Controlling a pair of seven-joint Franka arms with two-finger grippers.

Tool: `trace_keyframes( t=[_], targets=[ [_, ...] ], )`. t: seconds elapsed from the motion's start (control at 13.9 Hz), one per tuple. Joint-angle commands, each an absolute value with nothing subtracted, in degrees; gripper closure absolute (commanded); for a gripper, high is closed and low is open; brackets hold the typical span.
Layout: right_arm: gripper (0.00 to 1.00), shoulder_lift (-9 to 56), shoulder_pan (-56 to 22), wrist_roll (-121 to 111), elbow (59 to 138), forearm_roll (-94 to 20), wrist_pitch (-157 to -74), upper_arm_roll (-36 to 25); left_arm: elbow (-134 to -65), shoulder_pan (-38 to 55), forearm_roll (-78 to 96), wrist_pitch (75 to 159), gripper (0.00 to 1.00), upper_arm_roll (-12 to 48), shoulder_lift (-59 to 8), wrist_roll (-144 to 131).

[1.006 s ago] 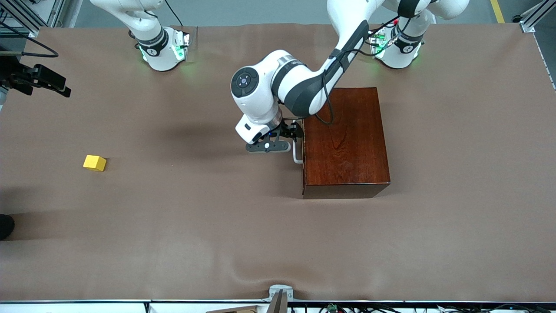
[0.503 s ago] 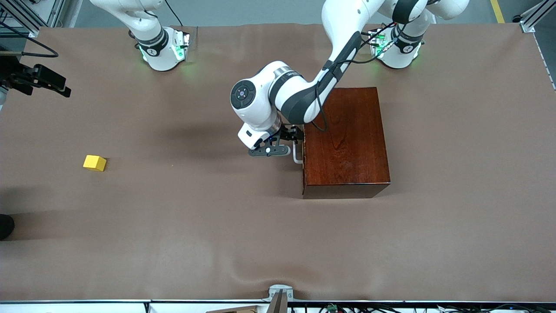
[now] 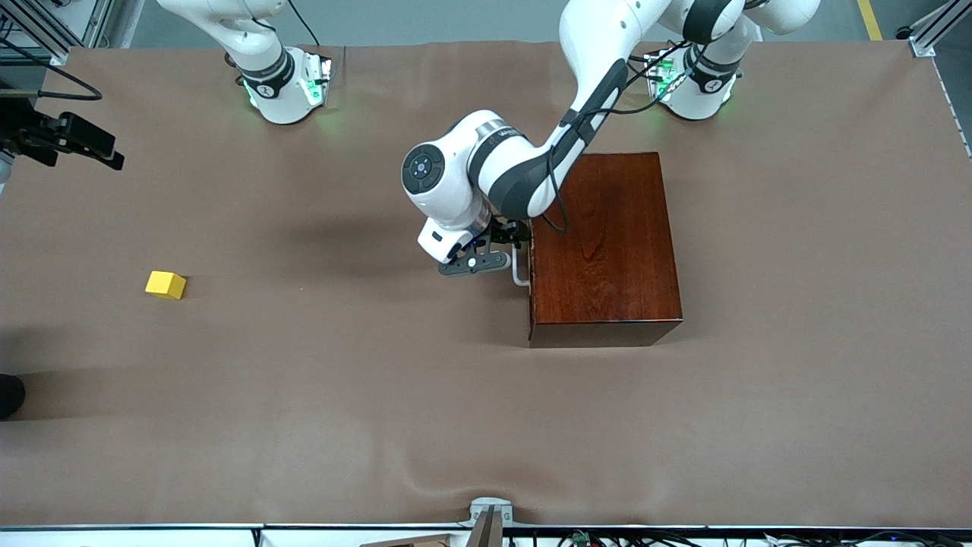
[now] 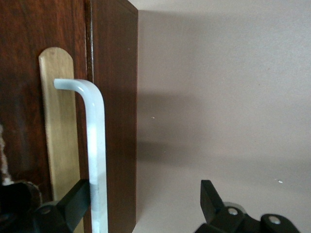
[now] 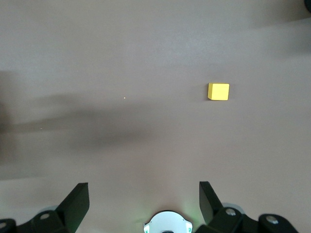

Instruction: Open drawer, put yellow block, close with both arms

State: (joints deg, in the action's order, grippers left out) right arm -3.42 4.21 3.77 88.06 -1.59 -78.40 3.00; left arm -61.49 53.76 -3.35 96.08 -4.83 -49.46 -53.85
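Observation:
The dark mahogany box point(image 3: 605, 247) stands near the left arm's base, with its drawer shut. The drawer's dark front point(image 4: 114, 121) faces the right arm's end and carries the white bar handle point(image 3: 519, 272), which also shows in the left wrist view point(image 4: 95, 136). My left gripper point(image 3: 518, 241) is open at the handle; in its wrist view point(image 4: 143, 204) one finger point(image 4: 73, 204) touches the bar and the other point(image 4: 211, 199) stands apart over the table. The yellow block point(image 3: 165, 285) lies toward the right arm's end and shows in the right wrist view point(image 5: 218, 91). My right gripper point(image 5: 144, 204) is open, high over the table, and waits.
A brown cloth point(image 3: 380, 395) covers the table, with ripples near the front camera's edge. A black device point(image 3: 72, 140) juts in at the right arm's end. The right arm's green-lit base point(image 3: 285, 87) also shows in its wrist view point(image 5: 166, 224).
My left gripper has moved slightly closer to the box, along the handle. The block, the box and the right arm have not moved.

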Motion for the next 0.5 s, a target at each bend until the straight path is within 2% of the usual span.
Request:
trace_keyframes(
  t=[0.0,0.43],
  targets=[
    [0.00,-3.78,5.27,3.60,88.15,-2.81,-78.40,3.52,-59.50,54.14,-2.64,95.80,0.00,-5.10,-51.06,-56.16],
    [0.00,-3.78,5.27,3.60,88.15,-2.81,-78.40,3.52,-59.06,55.46,-1.67,102.29,0.00,-4.66,-51.42,-57.48]
  ],
)
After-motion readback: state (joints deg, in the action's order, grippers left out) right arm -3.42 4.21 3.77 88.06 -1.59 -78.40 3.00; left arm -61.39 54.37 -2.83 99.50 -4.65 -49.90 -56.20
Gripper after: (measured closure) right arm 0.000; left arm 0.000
